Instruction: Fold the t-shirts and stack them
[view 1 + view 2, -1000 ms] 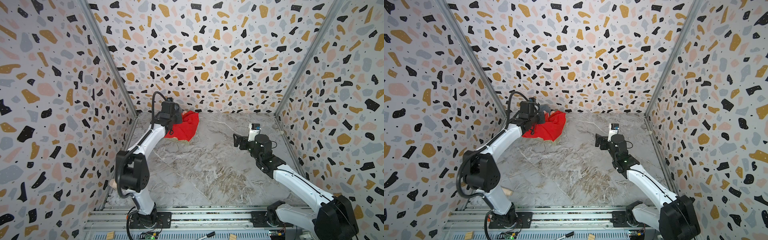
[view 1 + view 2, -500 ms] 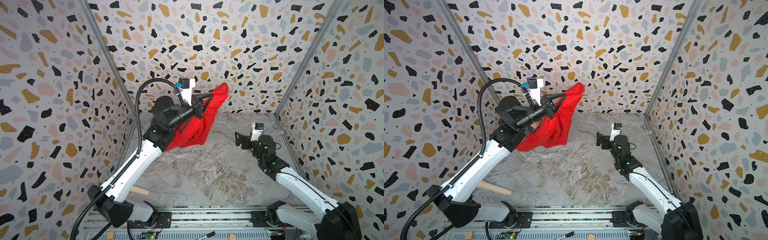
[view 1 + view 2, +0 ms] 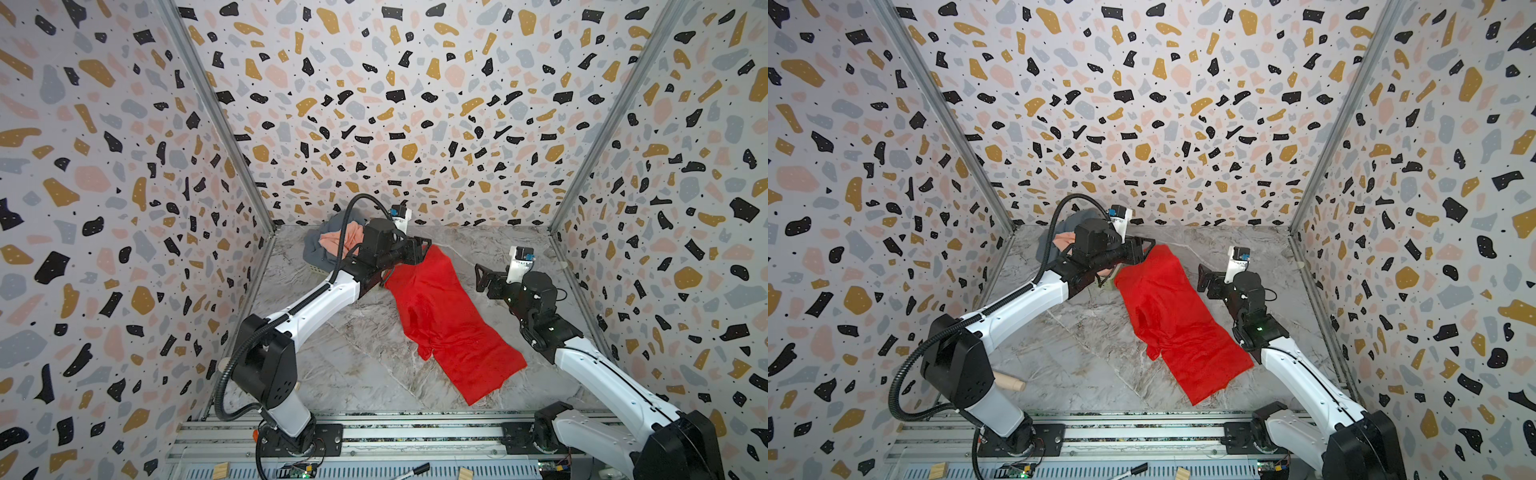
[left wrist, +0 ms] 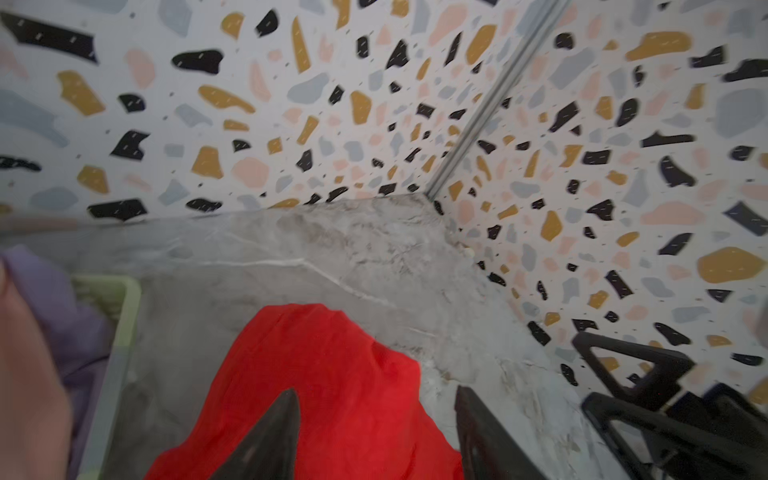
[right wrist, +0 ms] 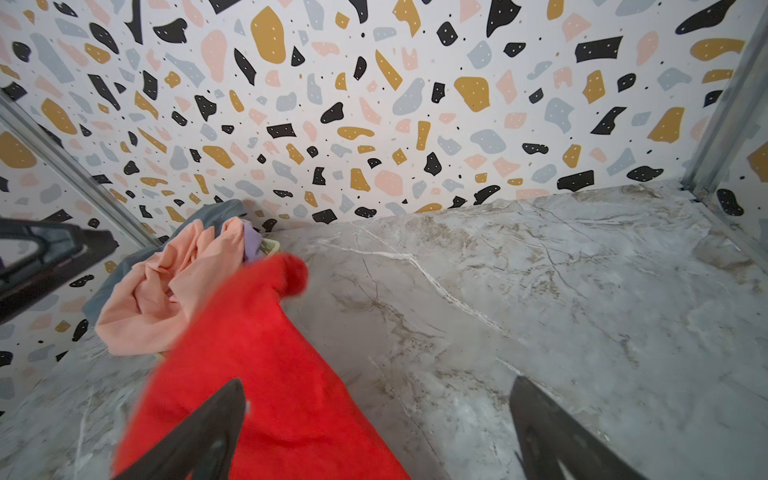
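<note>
Right now your left pincer (image 3: 420, 251) stands with its jaws apart and nothing between them, its tips just over the far end of the red t-shirt (image 3: 446, 324). From that pincer the shirt runs in a long, rumpled strip across the worktop (image 3: 332, 374) towards the base of the right arm. It probably lies that way so it can be spread flat before the first fold. Your right pincer (image 3: 481, 277) is spread wide and empty, just beside the shirt's long edge. It looks placed to take hold of that side, so the two arms can pull the cloth square. Behind the left pincer's wrist, the peach-pink t-shirt (image 3: 338, 239) and the grey-blue t-shirt (image 3: 316, 253) sit heaped with the lilac t-shirt (image 5: 251, 241) in the pale green basket (image 4: 124, 307), apparently waiting their turn. Nothing is folded or stacked yet. You'll find no brand, label or writing to read on any shirt.
</note>
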You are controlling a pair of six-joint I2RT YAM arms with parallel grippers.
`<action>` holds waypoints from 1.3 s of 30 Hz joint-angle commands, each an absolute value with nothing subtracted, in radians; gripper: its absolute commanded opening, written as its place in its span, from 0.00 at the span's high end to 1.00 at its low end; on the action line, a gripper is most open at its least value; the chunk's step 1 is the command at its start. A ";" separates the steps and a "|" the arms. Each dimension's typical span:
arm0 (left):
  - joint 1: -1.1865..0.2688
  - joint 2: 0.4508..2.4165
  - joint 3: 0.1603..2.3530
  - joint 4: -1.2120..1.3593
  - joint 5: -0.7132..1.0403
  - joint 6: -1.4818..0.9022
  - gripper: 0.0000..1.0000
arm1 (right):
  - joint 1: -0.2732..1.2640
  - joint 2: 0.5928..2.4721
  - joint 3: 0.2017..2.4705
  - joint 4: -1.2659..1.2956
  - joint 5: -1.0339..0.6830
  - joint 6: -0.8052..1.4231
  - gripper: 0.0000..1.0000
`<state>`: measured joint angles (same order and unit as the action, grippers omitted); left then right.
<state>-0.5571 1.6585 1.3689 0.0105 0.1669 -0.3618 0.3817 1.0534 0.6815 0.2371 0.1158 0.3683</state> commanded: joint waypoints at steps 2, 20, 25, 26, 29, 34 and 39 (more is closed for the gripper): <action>-0.552 1.680 1.440 -0.034 -0.005 -0.210 0.22 | 0.375 1.085 0.683 0.201 0.063 0.358 0.01; -0.573 2.391 1.982 -0.136 0.066 -0.331 0.00 | 0.435 1.239 0.560 0.302 -0.174 0.488 0.01; -0.511 2.412 1.905 -0.102 0.021 -0.422 0.00 | 0.451 1.283 0.560 0.317 -0.182 0.487 0.01; -0.486 2.407 1.871 -0.088 0.017 -0.460 0.00 | 0.453 1.295 0.561 0.319 -0.180 0.486 0.01; -0.409 2.367 1.752 -0.046 0.027 -0.526 0.00 | 0.453 1.331 0.566 0.329 -0.177 0.478 0.01; -0.321 2.238 1.538 0.028 -0.011 -0.532 0.00 | 0.454 1.394 0.590 0.340 -0.167 0.467 0.01; -0.263 2.141 1.423 -0.004 -0.107 -0.493 0.00 | 0.454 1.451 0.630 0.344 -0.162 0.452 0.01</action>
